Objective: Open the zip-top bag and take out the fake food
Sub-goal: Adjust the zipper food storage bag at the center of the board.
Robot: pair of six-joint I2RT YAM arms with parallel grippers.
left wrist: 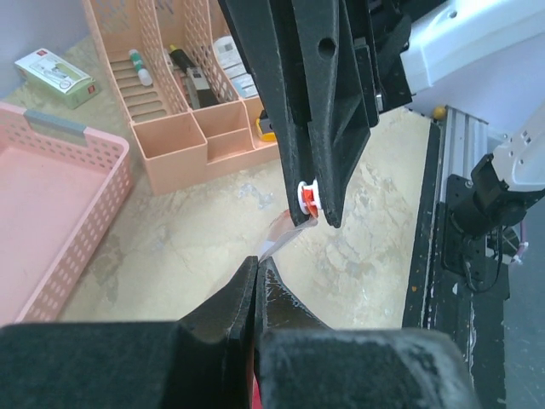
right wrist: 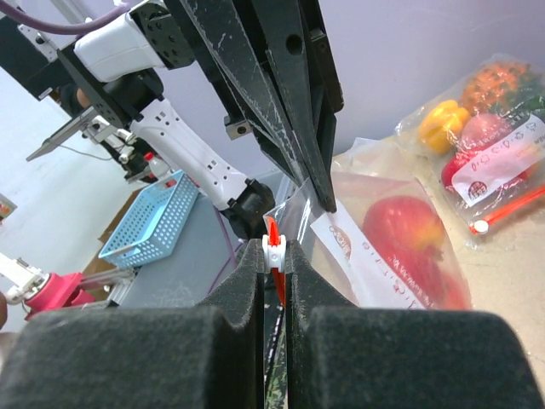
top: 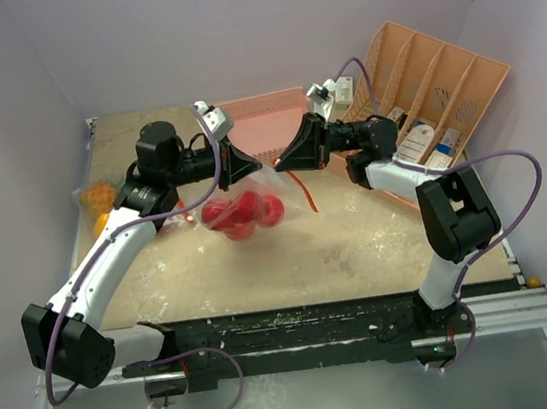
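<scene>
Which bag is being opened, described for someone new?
On the tan table, before the pink basket, the clear bag is pinched in the left gripper. It holds only red fruit; the second bag at the left edge shows orange and yellow.

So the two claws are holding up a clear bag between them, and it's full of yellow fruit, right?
Not quite. Only the left gripper holds the clear bag; the right gripper holds the orange strip. And the fruit inside is red, not yellow, as the top view shows. The yellow pepper is in a second bag.
</scene>
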